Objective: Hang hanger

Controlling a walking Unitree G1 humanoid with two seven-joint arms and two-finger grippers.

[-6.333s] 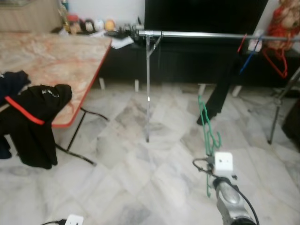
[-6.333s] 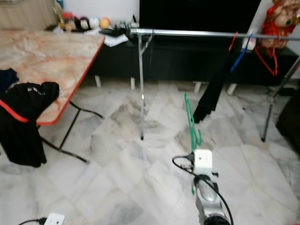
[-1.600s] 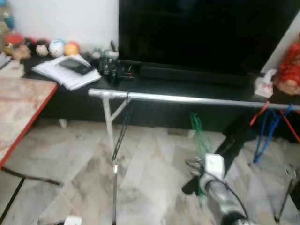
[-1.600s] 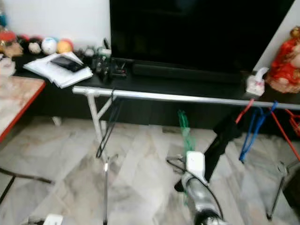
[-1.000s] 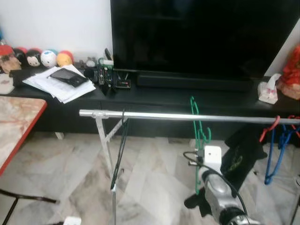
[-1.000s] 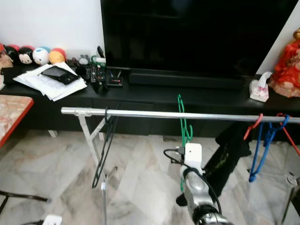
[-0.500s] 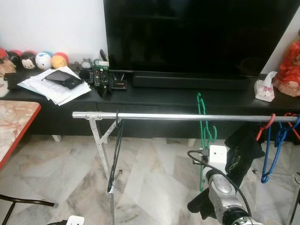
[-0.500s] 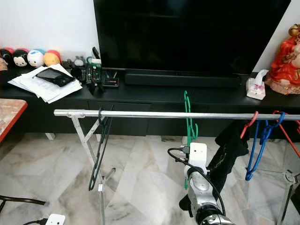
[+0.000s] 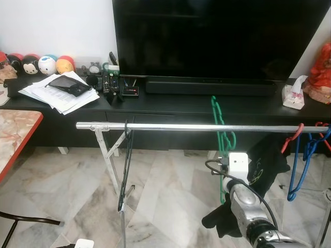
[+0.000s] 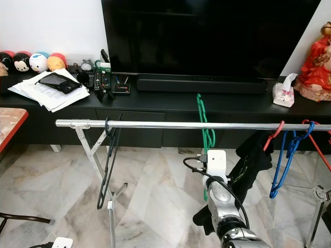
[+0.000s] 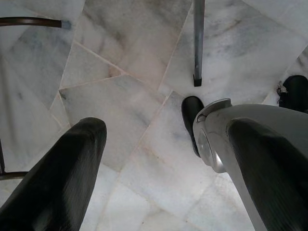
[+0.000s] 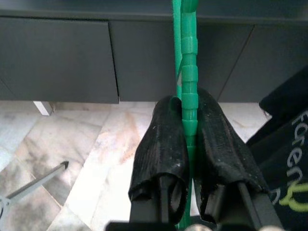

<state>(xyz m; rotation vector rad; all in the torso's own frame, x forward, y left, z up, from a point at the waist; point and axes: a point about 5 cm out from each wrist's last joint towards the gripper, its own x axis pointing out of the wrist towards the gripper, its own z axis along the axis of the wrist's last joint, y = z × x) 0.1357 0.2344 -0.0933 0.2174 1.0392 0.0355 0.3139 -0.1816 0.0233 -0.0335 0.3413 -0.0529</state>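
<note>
Green plastic hanger [image 9: 221, 135], clamped in our right gripper [image 12: 188, 126], now has its hook just below the silver metal rail [image 9: 170, 126], so we're nearly hanging it.

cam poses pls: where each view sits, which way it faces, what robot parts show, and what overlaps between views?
Left eye: head, looking forward and down at the metal rail; right arm raised with the green hanger.
Right eye: stereo twin, same scene.
Left wrist: on the left arm, facing the marble floor; left gripper fingers apart, plus a robot foot.
Right wrist: along the right gripper, clamped on the hanger, facing the TV cabinet.
Shared: hanger, cabinet and black garment in the eye and right wrist views.
</note>
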